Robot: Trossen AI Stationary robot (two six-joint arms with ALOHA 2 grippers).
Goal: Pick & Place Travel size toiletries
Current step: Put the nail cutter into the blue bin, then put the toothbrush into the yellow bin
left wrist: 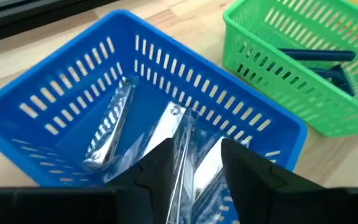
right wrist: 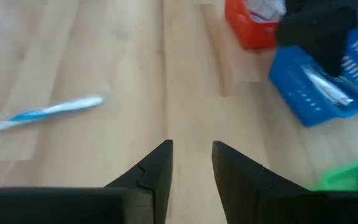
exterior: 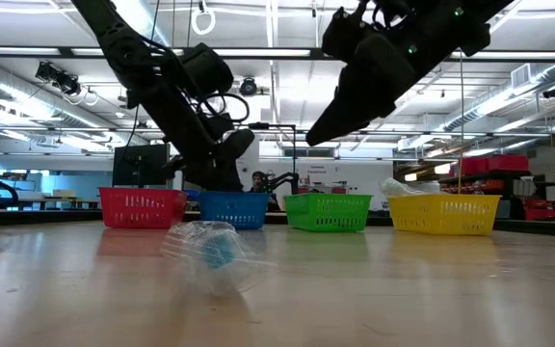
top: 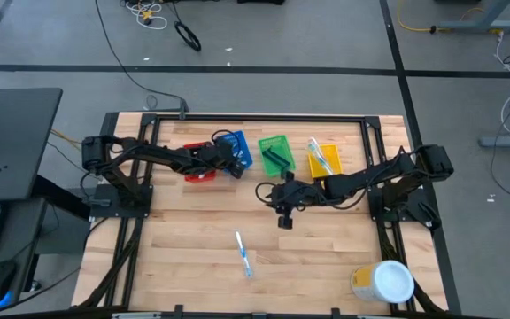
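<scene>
Left gripper hangs over the blue bin, fingers parted with a clear-wrapped toiletry lying between them; whether they pinch it or have let go, cannot tell. Another wrapped item lies in the same bin, beside the first. Right gripper hovers above bare table near the middle, just in front of the green bin, fingers apart and holding nothing. A blue-and-white toothbrush lies loose on the wood, nearer the front edge than the right gripper, well apart from it, with open room all around. Red bin sits left of blue, yellow bin far right of the row, both holding items. Dark razors lie in the green bin. A white-lidded yellow tub stands at the near right corner.
</scene>
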